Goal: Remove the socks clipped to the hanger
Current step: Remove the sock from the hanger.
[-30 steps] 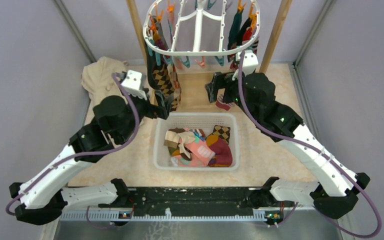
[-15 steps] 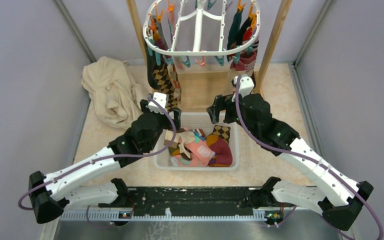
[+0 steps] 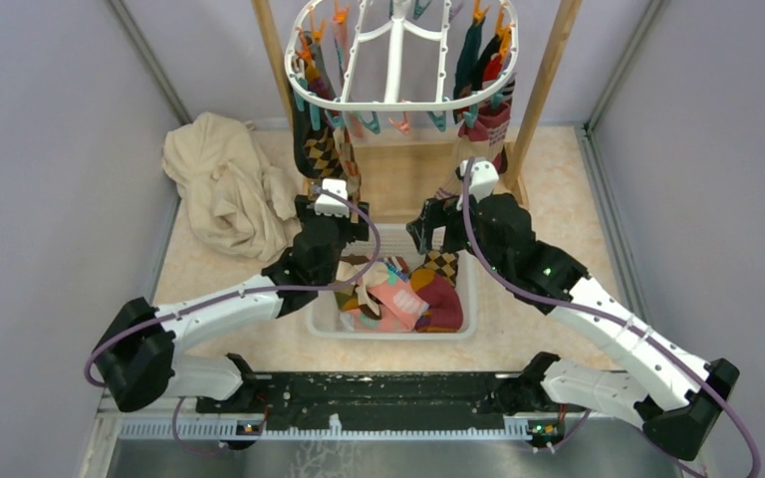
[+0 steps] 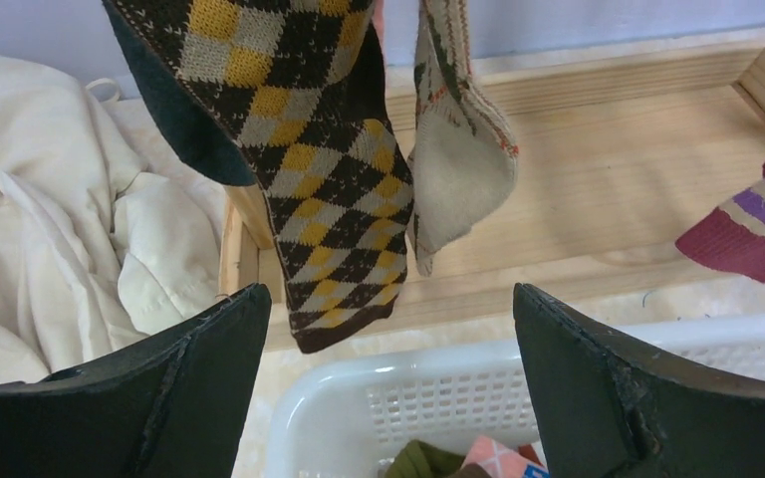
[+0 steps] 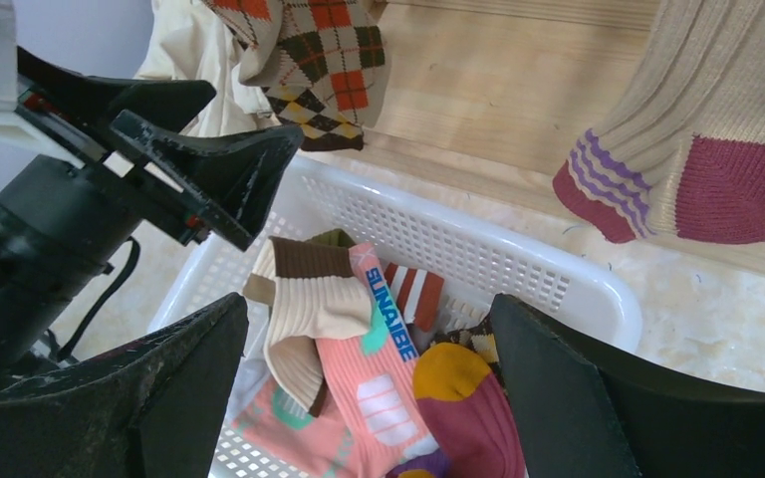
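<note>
The white oval hanger [image 3: 398, 105] hangs at the back with teal and orange clips. Socks are clipped on its left side [image 3: 321, 149] and its right side [image 3: 488, 115]. My left gripper [image 3: 331, 204] is open over the basket's far left corner. Just ahead of it [image 4: 388, 294] dangle a brown-yellow argyle sock [image 4: 329, 199] and a beige sock [image 4: 458, 159], neither touched. My right gripper [image 3: 430, 224] is open and empty above the basket's far edge [image 5: 369, 304]. Beyond it hangs a cream sock with purple stripes and a maroon toe [image 5: 677, 129].
A white mesh basket [image 3: 324, 319] between the arms holds several loose socks [image 5: 379, 368]. A cream cloth [image 3: 224, 184] lies crumpled at the back left. Wooden posts [image 3: 548, 70] and a wooden base [image 4: 608, 149] carry the hanger. Grey walls close in both sides.
My left arm came down over the basket's far left corner under the argyle sock. The right gripper dropped slightly toward the basket. Both stayed open.
</note>
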`<act>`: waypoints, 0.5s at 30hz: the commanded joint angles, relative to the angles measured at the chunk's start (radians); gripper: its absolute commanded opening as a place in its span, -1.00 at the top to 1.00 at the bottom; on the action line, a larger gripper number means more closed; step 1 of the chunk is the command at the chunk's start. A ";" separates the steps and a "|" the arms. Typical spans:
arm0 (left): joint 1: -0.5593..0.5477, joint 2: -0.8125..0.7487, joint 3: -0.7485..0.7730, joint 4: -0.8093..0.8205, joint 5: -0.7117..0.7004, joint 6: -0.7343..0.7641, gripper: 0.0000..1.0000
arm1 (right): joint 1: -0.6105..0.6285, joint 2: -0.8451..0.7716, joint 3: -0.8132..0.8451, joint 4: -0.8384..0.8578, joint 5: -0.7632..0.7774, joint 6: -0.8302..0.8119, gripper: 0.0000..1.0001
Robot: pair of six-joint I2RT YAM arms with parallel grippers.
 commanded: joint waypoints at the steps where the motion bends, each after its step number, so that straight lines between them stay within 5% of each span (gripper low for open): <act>1: 0.026 0.051 -0.003 0.162 0.033 0.011 -0.94 | -0.001 0.012 0.004 0.063 -0.010 -0.006 -0.85; 15: 0.077 0.237 0.055 0.334 0.016 0.032 -0.92 | -0.017 0.013 -0.005 0.039 -0.016 -0.009 -0.85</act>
